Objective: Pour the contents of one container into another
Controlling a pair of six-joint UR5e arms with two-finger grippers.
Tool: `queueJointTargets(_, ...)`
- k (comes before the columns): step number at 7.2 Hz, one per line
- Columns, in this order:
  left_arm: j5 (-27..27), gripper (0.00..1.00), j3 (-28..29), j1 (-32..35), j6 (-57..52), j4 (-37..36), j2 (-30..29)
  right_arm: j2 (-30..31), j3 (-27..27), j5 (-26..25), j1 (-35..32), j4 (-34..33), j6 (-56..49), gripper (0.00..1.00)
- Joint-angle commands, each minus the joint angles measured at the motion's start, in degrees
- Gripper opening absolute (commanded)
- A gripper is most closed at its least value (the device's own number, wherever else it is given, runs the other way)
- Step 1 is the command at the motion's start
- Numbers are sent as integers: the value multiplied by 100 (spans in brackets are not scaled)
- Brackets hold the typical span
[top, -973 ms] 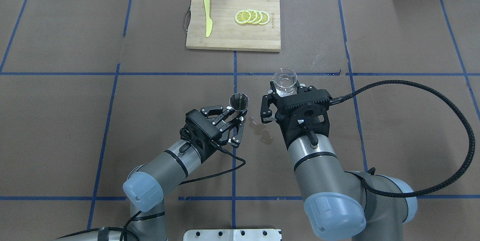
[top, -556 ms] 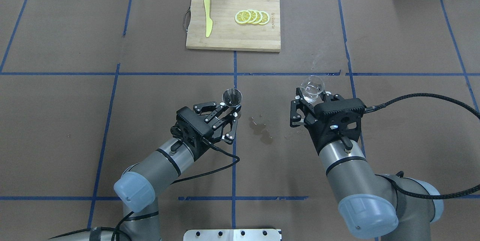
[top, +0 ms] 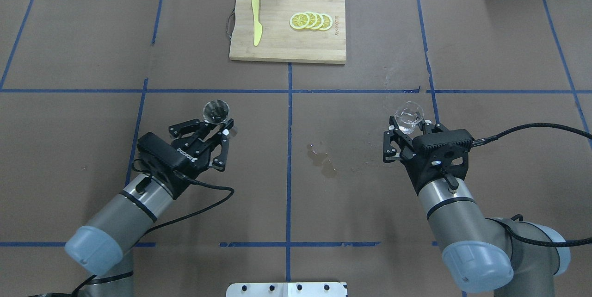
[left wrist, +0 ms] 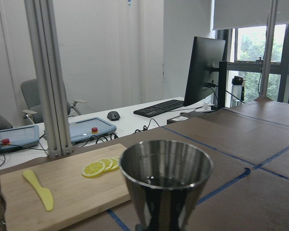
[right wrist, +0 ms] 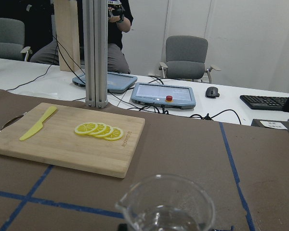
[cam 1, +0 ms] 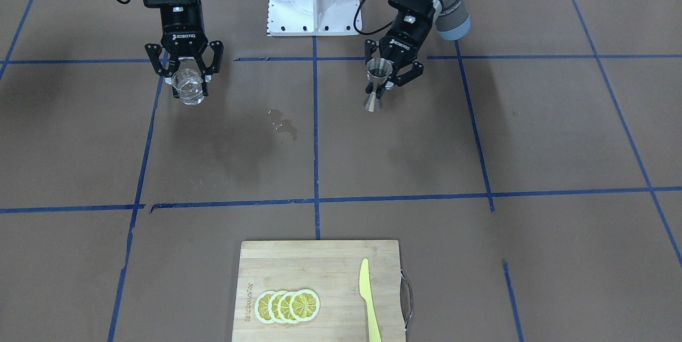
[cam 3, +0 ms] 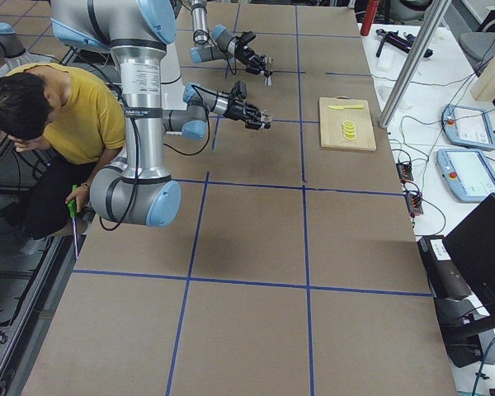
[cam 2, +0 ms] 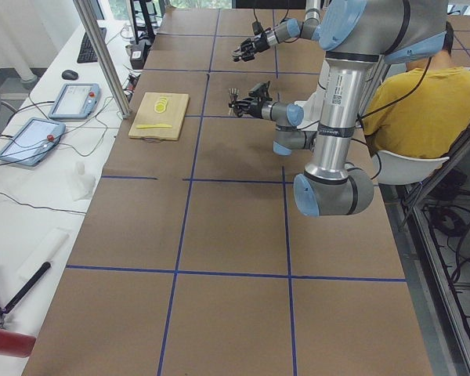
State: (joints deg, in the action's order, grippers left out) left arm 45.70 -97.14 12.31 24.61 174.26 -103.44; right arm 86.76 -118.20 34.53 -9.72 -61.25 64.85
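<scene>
The arms have swung apart. The left gripper (top: pixel 217 126) holds the jigger (top: pixel 216 110) at 9 o'clock, the right gripper (top: pixel 410 128) the glass cup (top: pixel 410 116) at 3.

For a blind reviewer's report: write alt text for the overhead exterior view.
Two robot arms hold small vessels apart at a brown table: the left end effector grips a metal jigger, the right end effector a clear glass cup. A wet patch lies between them; a cutting board with lemon slices and a yellow knife sits at the far edge.

Glass cup (top: pixel 410 119) right of jigger (top: pixel 216 111)
</scene>
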Motion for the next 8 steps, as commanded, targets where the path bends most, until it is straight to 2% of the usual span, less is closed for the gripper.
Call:
queueJointTargets(1,-455,0,-50,-1,-8,1401,1485,25,60,1,-12,8,1,0)
queueJointTargets(2,-675,0,11,-1,-8,1704,2007,25,69,1,-12,8,1,0)
queueJointTargets(5,-974,0,299,-18,-26,1716,2975,17,104,1,-4,8,1,0)
queueJointTargets(6,-1202,0,658,-79,18,1707,2979,17,104,-8,-4,8,10,0)
queueJointTargets(8,-1510,0,923,-254,576,1655,2909,17,104,-8,5,8,10,0)
